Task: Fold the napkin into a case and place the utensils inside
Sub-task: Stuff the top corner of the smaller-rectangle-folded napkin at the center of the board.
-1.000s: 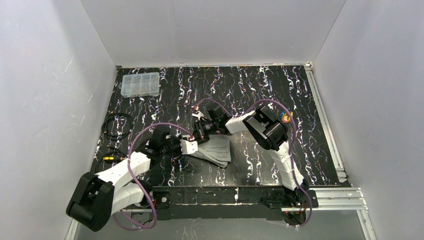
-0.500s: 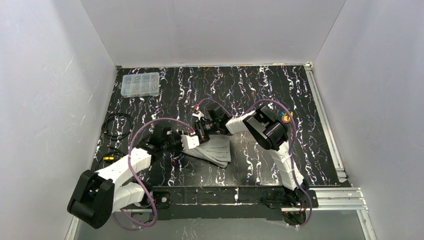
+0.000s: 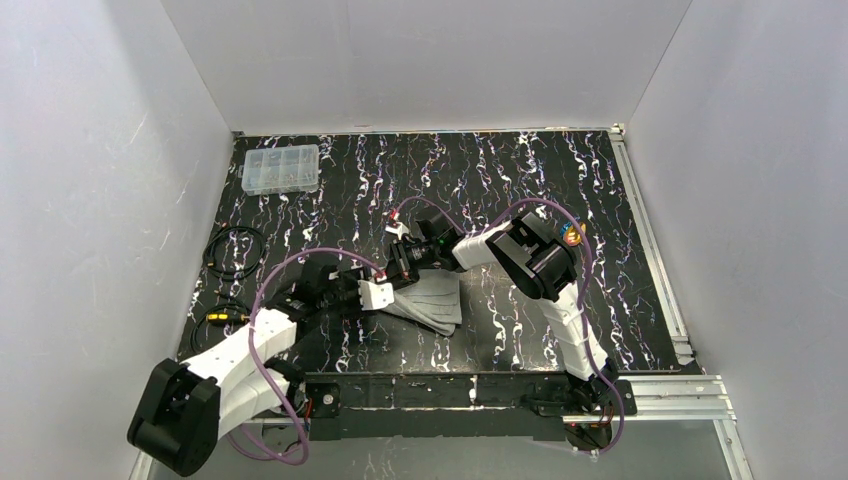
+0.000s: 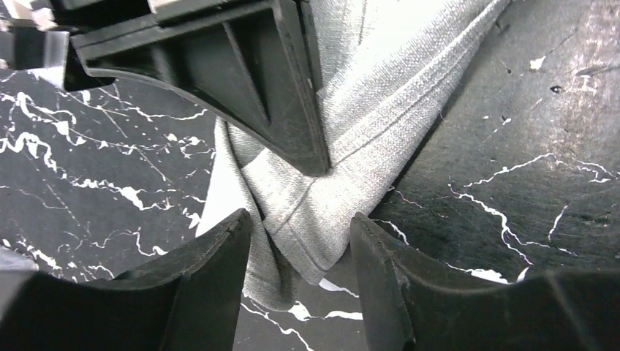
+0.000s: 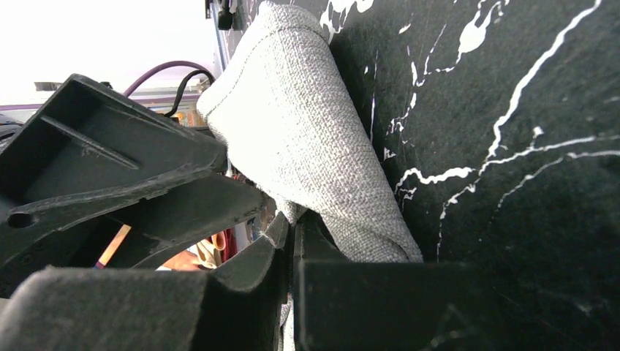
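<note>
The light-grey napkin (image 3: 432,300) lies in a folded, layered bundle near the table's middle front. My right gripper (image 3: 401,267) is shut on a fold at its left end; in the right wrist view, cloth (image 5: 314,146) runs up from between the closed jaws (image 5: 292,238). My left gripper (image 3: 376,293) stands open right beside it. In the left wrist view, the napkin's corner (image 4: 311,234) lies loose between the spread fingertips (image 4: 300,238), under the right gripper's black finger (image 4: 248,88). A tiny blue-and-orange shiny spot (image 3: 572,236) by the right arm's elbow may be the utensils; it is too small to tell.
A clear plastic compartment box (image 3: 281,168) sits at the back left. Black cable coils (image 3: 235,250) lie along the left edge. Purple cables loop over both arms. White walls close in the black marbled table (image 3: 560,170) on three sides.
My left gripper has opened and let go of the napkin's corner, drawing back slightly toward the near edge. The right gripper has kept its hold and not moved.
</note>
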Robot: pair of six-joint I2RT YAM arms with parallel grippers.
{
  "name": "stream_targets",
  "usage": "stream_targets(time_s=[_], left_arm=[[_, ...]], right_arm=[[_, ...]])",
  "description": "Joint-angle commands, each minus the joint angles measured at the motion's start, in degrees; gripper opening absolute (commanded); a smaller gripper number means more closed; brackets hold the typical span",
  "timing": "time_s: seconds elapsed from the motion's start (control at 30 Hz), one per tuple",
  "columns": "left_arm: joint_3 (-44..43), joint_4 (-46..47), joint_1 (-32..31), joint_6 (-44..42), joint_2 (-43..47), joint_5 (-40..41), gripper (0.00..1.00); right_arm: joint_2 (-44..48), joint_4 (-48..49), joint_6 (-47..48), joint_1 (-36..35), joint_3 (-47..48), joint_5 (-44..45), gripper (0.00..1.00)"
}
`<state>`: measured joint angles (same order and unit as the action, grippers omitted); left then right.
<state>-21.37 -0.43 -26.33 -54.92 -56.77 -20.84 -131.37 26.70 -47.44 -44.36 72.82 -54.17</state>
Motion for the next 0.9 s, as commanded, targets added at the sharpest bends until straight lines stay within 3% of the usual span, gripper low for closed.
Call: stream_targets(time_s=[0.0, 0.27, 0.43, 0.67, 0.87], left_arm=[[0.8, 2.9, 0.1, -1.8, -1.7, -0.9, 0.52], [0.6, 9.6, 0.1, -1.7, -6.2, 3.3, 0.55], [1.1, 10.1, 0.1, -2.1, -6.2, 3.6, 0.55], [-2.3, 6.5, 0.0, 4.1, -2.5, 4.1, 0.54], [-2.4, 6.4, -0.4, 2.9, -8.3, 9.8, 0.51]], right_arm=[[-3.8, -6.0, 2.9, 0.9, -3.9, 3.7, 0.01], [-3.8, -3.9, 1.8, 0.9, -4.7, 3.5, 0.01], [-3.8, -3.3, 1.5, 0.9, -4.9, 3.3, 0.01], [-3.9, -2.3, 0.8, 0.9, -5.1, 2.8, 0.01], [-3.1, -1.4, 0.2, 0.9, -5.5, 2.7, 0.01]])
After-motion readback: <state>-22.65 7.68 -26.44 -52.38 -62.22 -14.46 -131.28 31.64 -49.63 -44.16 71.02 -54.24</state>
